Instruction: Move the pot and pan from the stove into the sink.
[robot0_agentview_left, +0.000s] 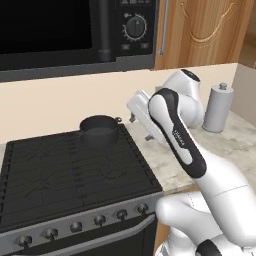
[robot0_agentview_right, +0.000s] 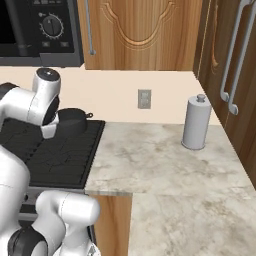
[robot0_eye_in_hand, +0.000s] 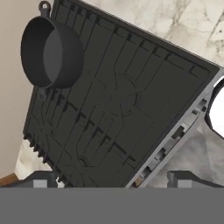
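Pot sits at the stove's far right corner; my tool hangs above, jaws wide and holding nothing. I'd descend squarely over one rim.

Pot: on the stove, back right corner, near the wall. Counter: right of the stove, adjoining it. Canister: upright at the counter's back edge, toward its right corner. Microwave: above the stove.
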